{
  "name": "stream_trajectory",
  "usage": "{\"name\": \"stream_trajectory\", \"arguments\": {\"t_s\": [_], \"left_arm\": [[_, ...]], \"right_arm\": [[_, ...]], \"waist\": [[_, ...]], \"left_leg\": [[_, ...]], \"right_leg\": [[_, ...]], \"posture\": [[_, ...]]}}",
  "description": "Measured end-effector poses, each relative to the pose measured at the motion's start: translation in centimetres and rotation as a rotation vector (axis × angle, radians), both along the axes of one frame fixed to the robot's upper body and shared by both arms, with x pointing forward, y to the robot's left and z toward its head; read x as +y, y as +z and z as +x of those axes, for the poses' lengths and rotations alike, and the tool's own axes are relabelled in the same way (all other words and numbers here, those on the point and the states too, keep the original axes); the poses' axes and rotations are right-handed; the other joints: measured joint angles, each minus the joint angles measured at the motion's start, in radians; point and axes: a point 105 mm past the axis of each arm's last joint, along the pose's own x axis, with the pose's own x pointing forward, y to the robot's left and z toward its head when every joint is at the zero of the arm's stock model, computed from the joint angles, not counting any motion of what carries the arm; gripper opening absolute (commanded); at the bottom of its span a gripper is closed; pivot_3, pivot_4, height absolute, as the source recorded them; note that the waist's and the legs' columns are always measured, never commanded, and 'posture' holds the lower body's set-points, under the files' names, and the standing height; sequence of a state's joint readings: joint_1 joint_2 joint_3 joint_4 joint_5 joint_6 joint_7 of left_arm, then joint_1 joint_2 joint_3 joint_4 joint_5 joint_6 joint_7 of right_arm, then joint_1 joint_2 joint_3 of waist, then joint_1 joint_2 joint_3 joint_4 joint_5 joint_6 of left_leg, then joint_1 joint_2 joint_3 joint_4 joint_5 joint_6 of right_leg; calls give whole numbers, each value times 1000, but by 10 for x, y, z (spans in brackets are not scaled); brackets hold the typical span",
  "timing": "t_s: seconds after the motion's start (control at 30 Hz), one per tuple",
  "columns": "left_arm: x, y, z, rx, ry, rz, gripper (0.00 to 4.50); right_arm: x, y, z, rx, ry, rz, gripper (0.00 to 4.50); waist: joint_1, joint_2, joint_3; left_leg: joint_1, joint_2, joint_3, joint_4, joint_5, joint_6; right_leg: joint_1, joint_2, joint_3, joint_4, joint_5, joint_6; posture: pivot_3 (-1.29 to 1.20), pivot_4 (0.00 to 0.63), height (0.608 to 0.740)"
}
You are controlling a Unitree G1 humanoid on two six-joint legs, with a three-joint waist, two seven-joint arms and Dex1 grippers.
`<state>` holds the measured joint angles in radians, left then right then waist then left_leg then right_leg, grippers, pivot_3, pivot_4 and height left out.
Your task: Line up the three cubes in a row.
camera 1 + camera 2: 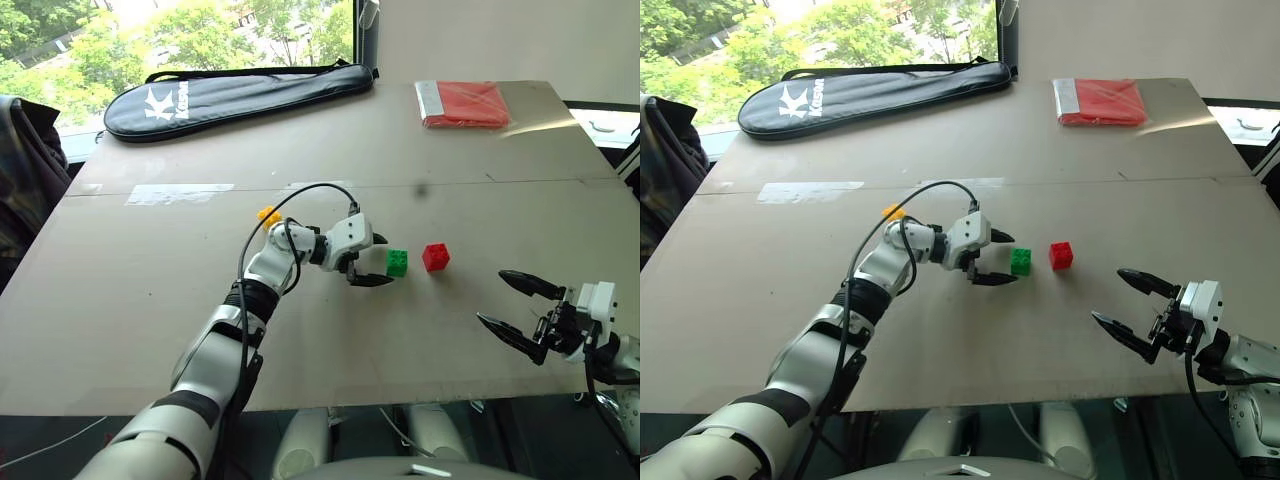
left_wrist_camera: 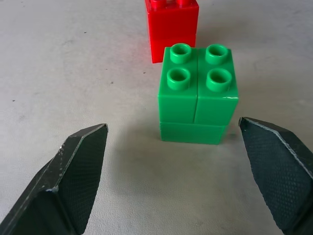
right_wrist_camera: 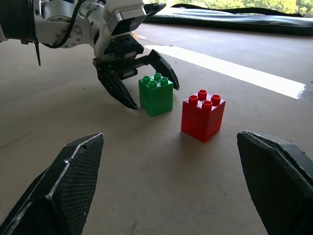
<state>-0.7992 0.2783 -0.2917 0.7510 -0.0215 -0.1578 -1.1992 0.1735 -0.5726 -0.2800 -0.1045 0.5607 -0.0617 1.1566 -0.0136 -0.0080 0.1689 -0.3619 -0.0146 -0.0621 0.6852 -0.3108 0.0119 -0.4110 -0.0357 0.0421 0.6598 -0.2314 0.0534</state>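
Right end effector (image 1: 522, 302) at the near right edge of the bench (image 1: 120, 300), fingers spread wide, grasping nothing. Left end effector (image 1: 374, 260) released, fingers either side of the green cube (image 1: 397, 262) without touching it. Red cube (image 1: 435, 257) just beside green, a small gap between. Yellow cube (image 1: 268, 215) behind the left wrist, well apart. Red packet (image 1: 465, 103) at far right; black racket case (image 1: 230, 95) along the far edge.

Black racket bag (image 1: 235, 93), red packet (image 1: 463, 104) at far edge of table (image 1: 120, 300).
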Motion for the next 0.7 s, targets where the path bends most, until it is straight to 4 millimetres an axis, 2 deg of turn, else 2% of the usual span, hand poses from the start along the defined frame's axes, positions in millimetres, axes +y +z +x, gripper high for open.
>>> {"name": "stream_trajectory", "arguments": {"t_s": [0.33,0.7], "left_arm": [[-15,-4,-5,14,40,-60,4399],[-11,-5,0,11,77,-60,4399]], "right_arm": [[1,-1,0,8,3,0,4500],[2,-2,-1,10,15,-3,4500]], "waist": [[0,0,0],[0,0,0]], "left_leg": [[0,0,0,0,0,0],[0,0,0,0,0,0]], "right_leg": [[0,0,0,0,0,0],[0,0,0,0,0,0]], "posture": [[0,150,740],[0,150,740]]}}
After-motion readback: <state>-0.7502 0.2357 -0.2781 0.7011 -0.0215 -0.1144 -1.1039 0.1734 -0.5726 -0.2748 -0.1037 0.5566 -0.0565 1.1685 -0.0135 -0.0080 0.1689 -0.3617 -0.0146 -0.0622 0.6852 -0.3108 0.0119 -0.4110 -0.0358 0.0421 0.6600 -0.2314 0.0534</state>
